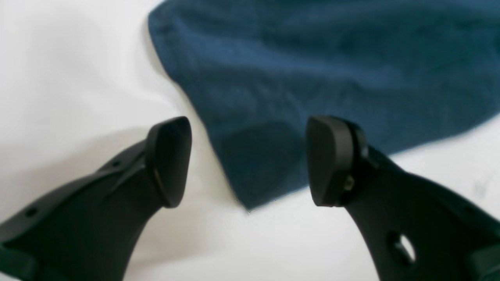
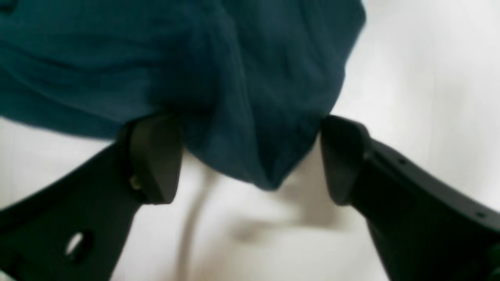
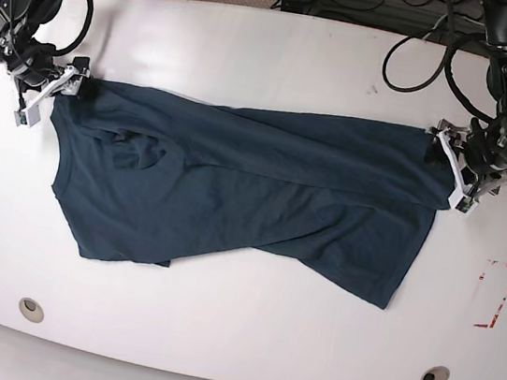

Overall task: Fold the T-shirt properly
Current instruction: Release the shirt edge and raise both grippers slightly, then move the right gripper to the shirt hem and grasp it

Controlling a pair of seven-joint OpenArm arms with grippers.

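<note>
Two arms out wide, one at each end of the T-shirt (image 3: 244, 189), and I'm reading all three views together. The shirt lies across the middle of the white table (image 3: 235, 320), stretched along its upper edge from one gripper to the other, with the lower part sagging into loose folds and one corner reaching down toward the near right of the base view. There's a crumpled patch near the left end in that view.

On my left wrist camera, the left gripper (image 1: 248, 160) has its jaws spread apart, with a pointed corner of the shirt (image 1: 320, 70) lying flat on the table between them. The fingers (image 1: 168, 162) are clear of the fabric on one side; the other sits over the cloth edge, and I can't say whether it touches. So released, nothing pinched there.

On the right wrist camera, the right gripper (image 2: 250, 160) also stands wide, jaws well apart, and a bunched fold of the shirt (image 2: 250, 97) lies on the table below, seen between them. The cloth is below both pads, so nothing is squeezed; it narrows to a point seen in the gap.

In the base view, the left gripper (image 3: 459, 172) sits at the shirt's right end, the right gripper (image 3: 45, 90) at its left end. A red mark (image 3: 496, 295) shows on the table's right edge.
</note>
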